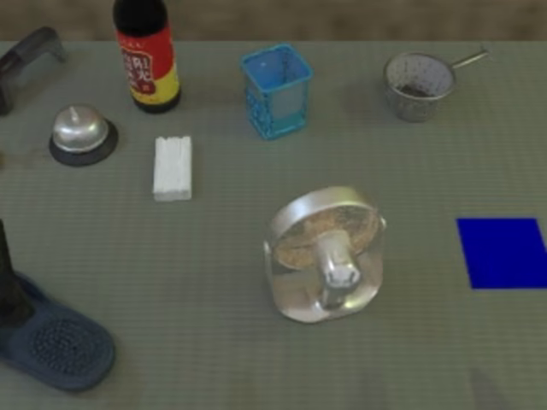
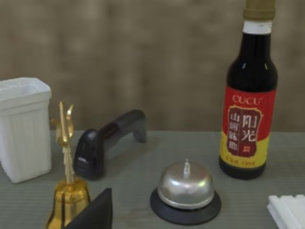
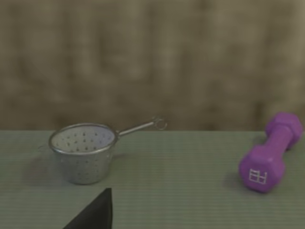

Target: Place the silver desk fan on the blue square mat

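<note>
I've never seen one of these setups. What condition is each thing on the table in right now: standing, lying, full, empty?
silver desk fan: on the table middle, grille facing away, ungripped.
blue square mat: flat at the right edge, bare.
sauce bottle: upright, capped, dark-filled.
dome bell: upright on its black base.
mesh strainer: upright, empty.
light-blue mesh cup: upright, empty.
purple dumbbell: lying on its side.
white block: lying flat.

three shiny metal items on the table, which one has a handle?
The mesh strainer at the far right, with a thin wire handle. The dome bell sits on a black base; the silver desk fan, the largest, has neither.
</note>
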